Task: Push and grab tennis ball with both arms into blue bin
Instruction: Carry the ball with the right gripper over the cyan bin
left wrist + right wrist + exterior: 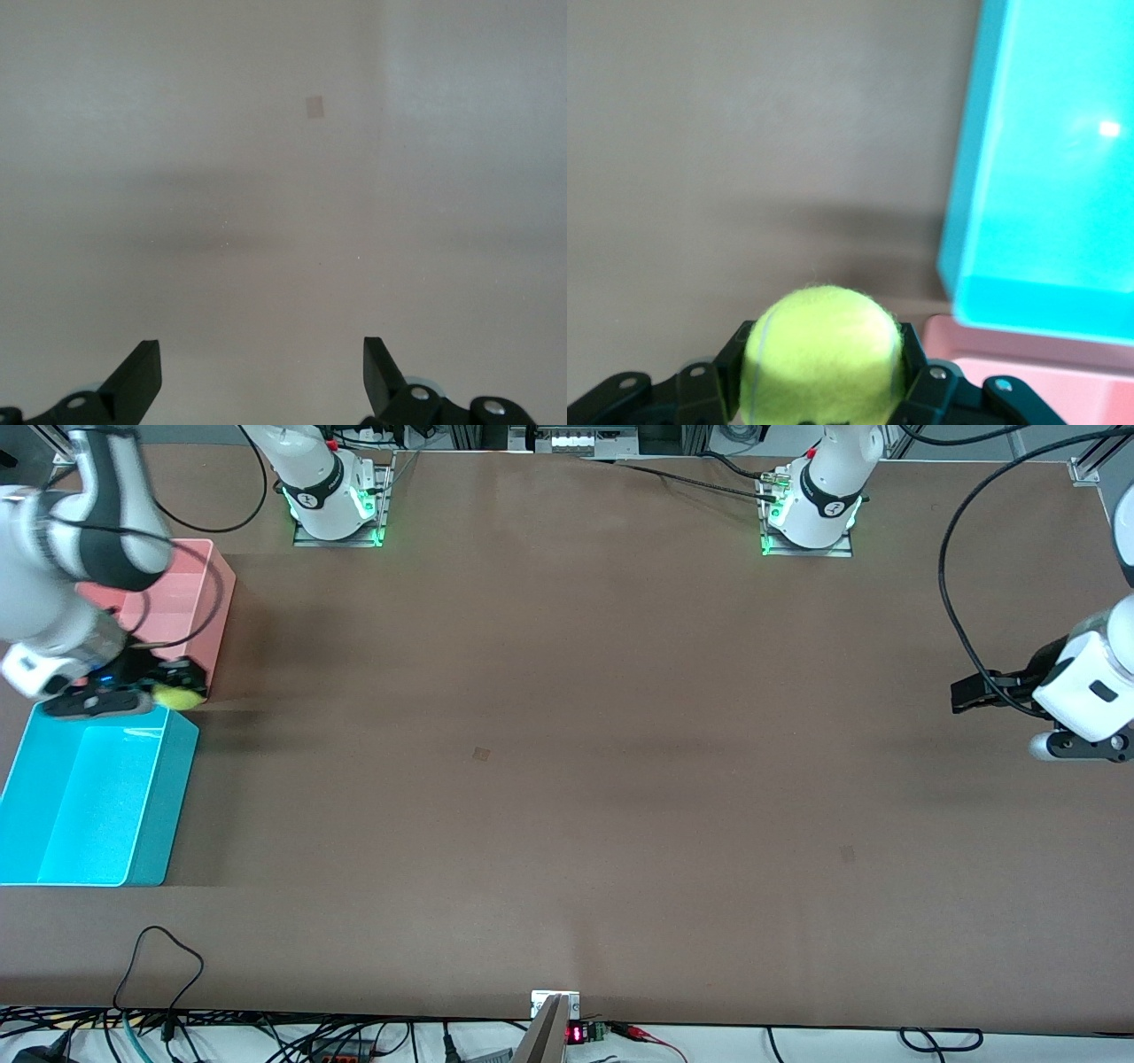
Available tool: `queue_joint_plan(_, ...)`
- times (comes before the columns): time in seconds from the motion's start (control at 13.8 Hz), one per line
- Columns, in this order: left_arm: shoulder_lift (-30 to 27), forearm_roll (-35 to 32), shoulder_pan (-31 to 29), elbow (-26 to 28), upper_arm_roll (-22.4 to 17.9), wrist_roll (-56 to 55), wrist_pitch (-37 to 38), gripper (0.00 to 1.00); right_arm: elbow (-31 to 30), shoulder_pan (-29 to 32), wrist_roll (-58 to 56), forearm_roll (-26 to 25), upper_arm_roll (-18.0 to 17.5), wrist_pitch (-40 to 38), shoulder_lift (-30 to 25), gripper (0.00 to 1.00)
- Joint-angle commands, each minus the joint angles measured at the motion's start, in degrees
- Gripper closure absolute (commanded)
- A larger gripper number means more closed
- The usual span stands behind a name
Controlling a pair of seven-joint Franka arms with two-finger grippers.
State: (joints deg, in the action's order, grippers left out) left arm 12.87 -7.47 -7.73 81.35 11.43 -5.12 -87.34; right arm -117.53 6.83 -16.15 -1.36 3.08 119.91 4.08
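My right gripper is shut on the yellow-green tennis ball. It holds the ball over the spot where the pink tub meets the blue bin, at the bin's rim farthest from the front camera. Nothing lies in the blue bin. My left gripper waits open over bare table at the left arm's end, with nothing between its fingers.
A pink tub stands against the blue bin, farther from the front camera. Small taped patches mark the brown table. Cables run along the table's edge nearest the front camera.
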Motion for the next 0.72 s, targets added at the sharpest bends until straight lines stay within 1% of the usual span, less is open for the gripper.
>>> queue_joint_plan(0.0, -10.03, 1.4, 6.92, 11.68, -8.51, -0.69, -7.11, 0.0, 14.23, 0.29, -4.32, -0.22, 2.71, -6.44, 9.09, 0.92)
queue_joint_plan(0.07, -13.89, 2.28, 7.81, 15.81, -10.01, -0.69, -10.19, 0.0, 15.73, 0.38, -5.46, -0.31, 3.68, -6.45, 10.41, 0.92)
queue_joint_plan(0.14, -16.97, 3.94, 8.43, 18.98, -10.28, -0.68, -11.18, 0.0, 16.88, 0.38, -6.26, -0.39, 4.91, -6.1, 12.08, 0.92)
queue_joint_plan(0.22, -18.83, 4.91, 8.52, 20.58, -10.46, -0.6, -10.84, 0.0, 18.98, 0.81, -7.14, -0.48, 5.96, -5.83, 14.27, 0.92)
queue_joint_plan(0.36, -19.12, 5.1, 8.61, 19.47, -10.37, 2.63, -7.34, 0.0, 24.25, 3.7, -10.12, -0.39, 6.59, -5.74, 20.15, 0.91)
queue_joint_plan(0.51, -18.94, 7.98, 8.78, 17.97, -10.64, 4.76, -5.93, 0.0, 24.54, 5.99, -10.75, -0.48, 6.59, -2.25, 23.77, 0.91)
queue_joint_plan(0.58, -18.68, 8.35, 9.13, 17.27, -12.12, 4.94, -5.31, 0.0, 24.54, 6.96, -10.92, -0.57, 6.59, -0.31, 25.44, 0.9)
queue_joint_plan(0.65, -17.8, 8.26, 9.31, 17.26, -12.31, 4.77, -5.13, 0.0, 24.45, 7.49, -11.27, -0.57, 6.59, 0.58, 26.67, 0.9)
